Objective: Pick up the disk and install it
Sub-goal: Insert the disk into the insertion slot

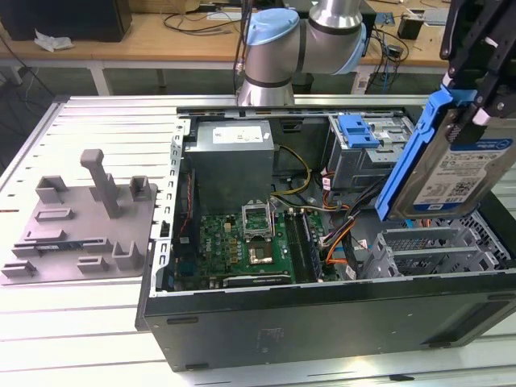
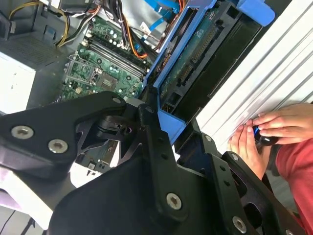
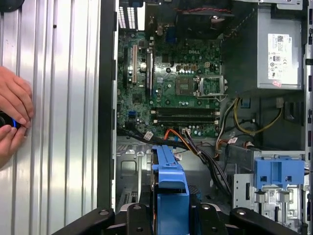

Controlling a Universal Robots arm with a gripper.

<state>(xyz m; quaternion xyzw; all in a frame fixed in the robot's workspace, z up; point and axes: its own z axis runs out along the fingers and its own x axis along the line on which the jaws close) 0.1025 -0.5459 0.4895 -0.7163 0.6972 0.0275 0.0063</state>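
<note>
Fingers closed tight on disk, gripping its blue frame from both sides. Disk held tilted in air, label side facing exterior view, raised over case. Below fingers: open computer case, metal drive cage directly under disk, green circuit board further off. Grey power box and blue latch beyond fingers, well apart from them. Person's 2 hands rest on ribbed metal surface beside case, off to 1 side of fingers.
</note>
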